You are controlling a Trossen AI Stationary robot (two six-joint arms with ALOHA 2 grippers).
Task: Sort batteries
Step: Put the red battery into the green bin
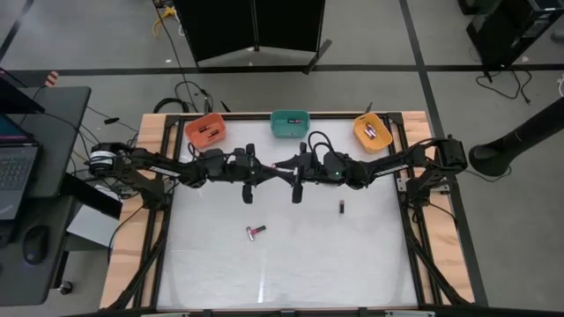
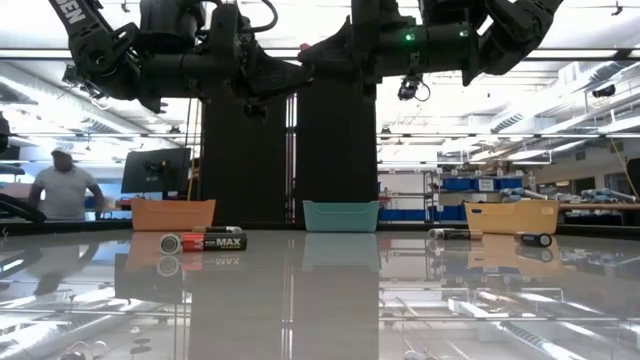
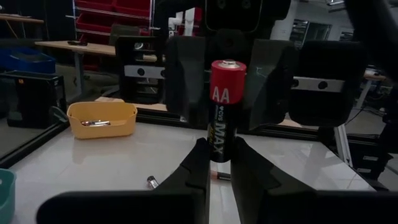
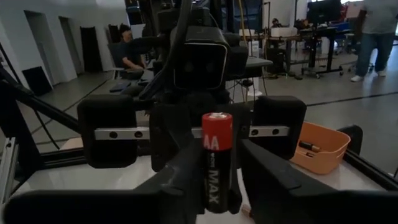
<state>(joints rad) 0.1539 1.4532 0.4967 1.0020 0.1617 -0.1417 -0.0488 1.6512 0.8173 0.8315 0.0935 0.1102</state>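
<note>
One red AA battery [image 3: 227,112] upright between two claws above desk [image 1: 291,264] centre; left claw [image 3: 217,163] clamped on it, right claw [image 4: 214,180] fingers apart alongside. Two batteries [image 1: 256,232] lie at 6 o'clock.

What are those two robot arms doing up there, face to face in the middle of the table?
They are sorting batteries. The left gripper pinches a red-and-black AA battery upright above the white table. The right gripper faces it with its fingers open around the same battery, which looks like a handover. Four more batteries lie on the table. The orange bin and yellow bin at the back already hold some.
</note>
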